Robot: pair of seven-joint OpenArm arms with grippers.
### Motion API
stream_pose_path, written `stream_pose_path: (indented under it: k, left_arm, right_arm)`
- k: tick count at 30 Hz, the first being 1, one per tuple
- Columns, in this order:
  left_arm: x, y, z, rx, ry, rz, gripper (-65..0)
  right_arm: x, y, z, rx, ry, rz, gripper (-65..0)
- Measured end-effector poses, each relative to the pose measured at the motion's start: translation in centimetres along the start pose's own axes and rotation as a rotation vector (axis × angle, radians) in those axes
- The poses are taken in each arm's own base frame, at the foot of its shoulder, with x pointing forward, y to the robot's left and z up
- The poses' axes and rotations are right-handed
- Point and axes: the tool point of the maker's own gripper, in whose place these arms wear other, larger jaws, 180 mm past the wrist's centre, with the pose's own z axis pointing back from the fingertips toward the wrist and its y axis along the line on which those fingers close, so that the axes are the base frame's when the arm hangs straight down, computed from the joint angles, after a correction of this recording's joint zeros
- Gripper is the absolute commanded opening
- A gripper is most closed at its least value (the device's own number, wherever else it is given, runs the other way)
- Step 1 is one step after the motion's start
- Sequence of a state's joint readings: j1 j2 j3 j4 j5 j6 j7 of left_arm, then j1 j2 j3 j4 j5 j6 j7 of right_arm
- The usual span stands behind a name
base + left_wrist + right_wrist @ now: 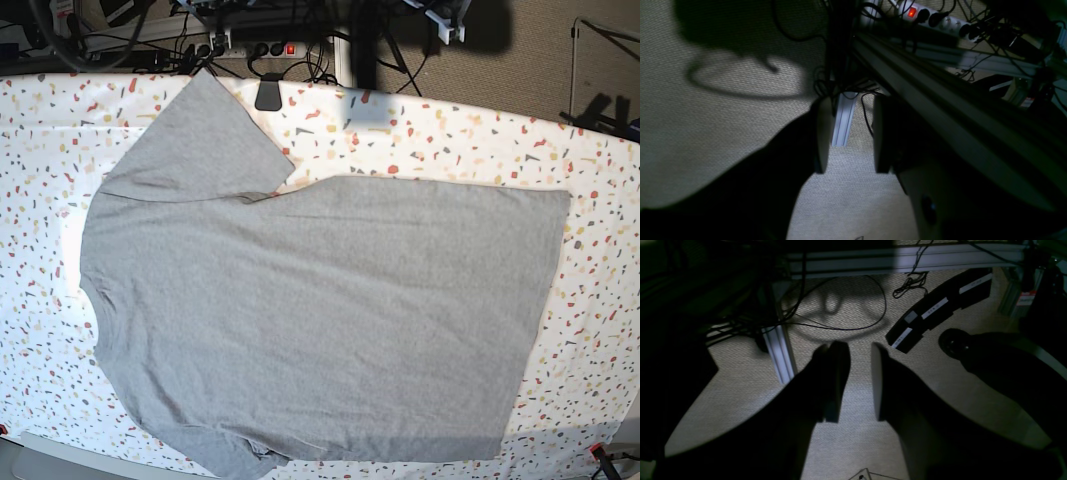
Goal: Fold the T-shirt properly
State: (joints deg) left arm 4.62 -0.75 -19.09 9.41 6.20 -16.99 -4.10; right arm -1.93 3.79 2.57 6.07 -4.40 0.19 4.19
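Observation:
The grey T-shirt (320, 310) lies spread flat, plain side up, on the white speckled cloth (450, 140) in the base view. Its neck is at the left and its hem at the right. One sleeve (190, 140) points to the back left; the other, at the front left edge, is bunched. Both grippers show in part at the top edge of the base view. My left gripper (850, 103) is open and empty over beige carpet. My right gripper (857, 346) is open and empty, also over carpet. The T-shirt is not in either wrist view.
An aluminium frame rail (940, 110) runs close on the left gripper's right, with a power strip (940, 18) and cables behind it. Near the right gripper are a frame leg (780, 350), loose cables and a black device (937, 310) on the floor.

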Motion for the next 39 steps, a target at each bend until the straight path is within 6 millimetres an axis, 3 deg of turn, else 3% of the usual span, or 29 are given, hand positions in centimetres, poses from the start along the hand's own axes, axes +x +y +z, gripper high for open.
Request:
stream_pose_path:
  k: [6,11,19,24,28,34,39]
  left_arm:
    - [0.7,0.2,0.2,0.004,-0.057,0.001,-43.9]
    - [-0.5,0.6,0.5,0.010,-0.054,-0.002,-43.9]
    - [-0.2,0.3,0.4,-0.002,-0.046,-0.079,-43.9]
    - [-0.6,0.3,0.8,-0.028,-0.053,-0.083,-43.9]
    - [-1.3,0.3,2.0,-0.075,-0.078,-0.108,-43.9]
    - [-1.3,3.1,5.3,-0.003,-0.108,-0.209,-43.9]
    - [0.5,4.3,9.6,0.056,-0.181,-0.315,-43.9]
  right_arm:
    - [-0.2,-1.3,-0.1,-0.020,0.004,0.002,-48.6]
    - [-0.9,-2.0,-0.1,-0.029,0.010,0.006,-48.6]
    - [-1.2,-1.4,0.3,0.005,-0.040,0.011,-48.6]
    - [-2.5,-0.7,1.1,0.072,-0.072,0.024,-48.6]
    - [-3.7,-1.6,2.4,0.070,-0.109,0.041,-48.6]
    - [-5.5,-2.6,5.6,0.071,-0.131,-0.001,-48.6]
    - [-3.9,-3.6,10.0,0.076,-0.239,0.040,-48.6]
